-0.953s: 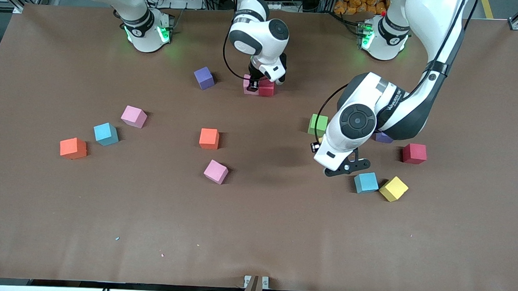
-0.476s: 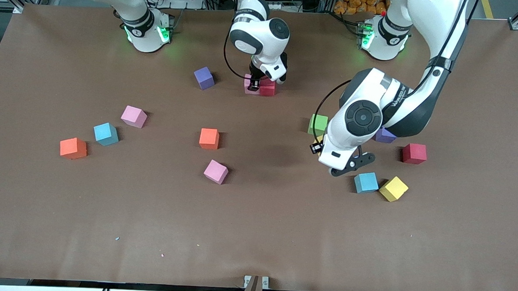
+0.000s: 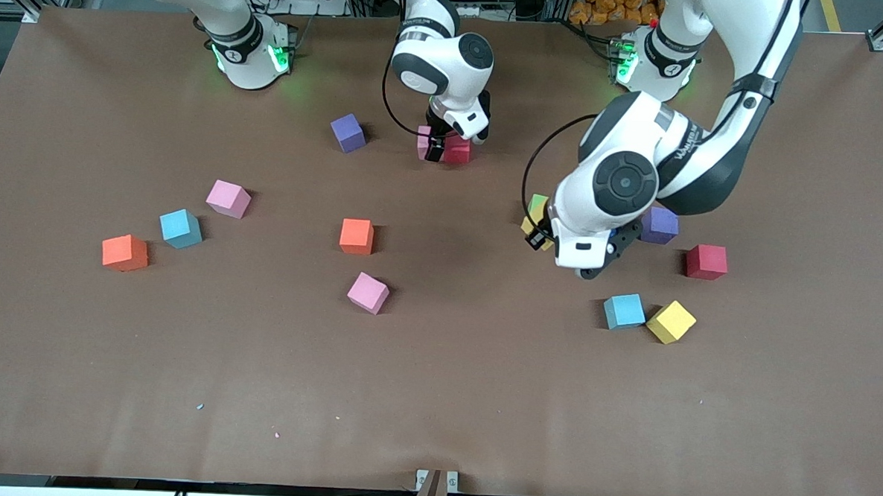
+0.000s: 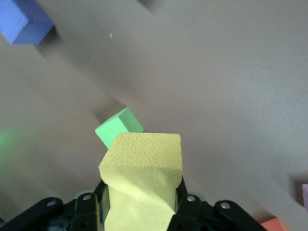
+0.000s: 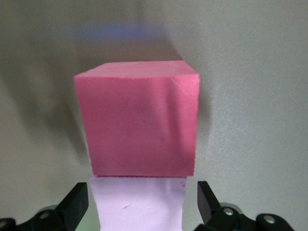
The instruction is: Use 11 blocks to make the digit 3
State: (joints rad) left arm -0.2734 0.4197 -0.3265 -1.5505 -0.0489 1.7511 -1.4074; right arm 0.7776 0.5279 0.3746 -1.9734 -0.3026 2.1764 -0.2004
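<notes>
My left gripper (image 4: pixel 142 197) is shut on a yellow block (image 4: pixel 142 183), held in the air; a corner of the yellow block (image 3: pixel 527 226) peeks out beside the green block (image 3: pixel 538 205). My right gripper (image 3: pixel 434 149) is down at a pink block (image 5: pixel 139 207). The right gripper (image 5: pixel 142 204) stands open, with a gap between each finger and the pink block. A red block (image 3: pixel 458 150) touches that pink one. A purple block (image 3: pixel 347 133) lies toward the right arm's end.
Loose blocks lie around: pink (image 3: pixel 228 198), blue (image 3: pixel 181 228), orange (image 3: pixel 124 253), orange (image 3: pixel 356 236) and pink (image 3: pixel 368 292). Near the left arm lie purple (image 3: pixel 659 225), red (image 3: pixel 706 261), blue (image 3: pixel 624 311) and yellow (image 3: pixel 671 321).
My left arm has carried the yellow block away from the blue and yellow pair toward the green block, uncovering the purple block. The right gripper has stayed at the pink and red pair.
</notes>
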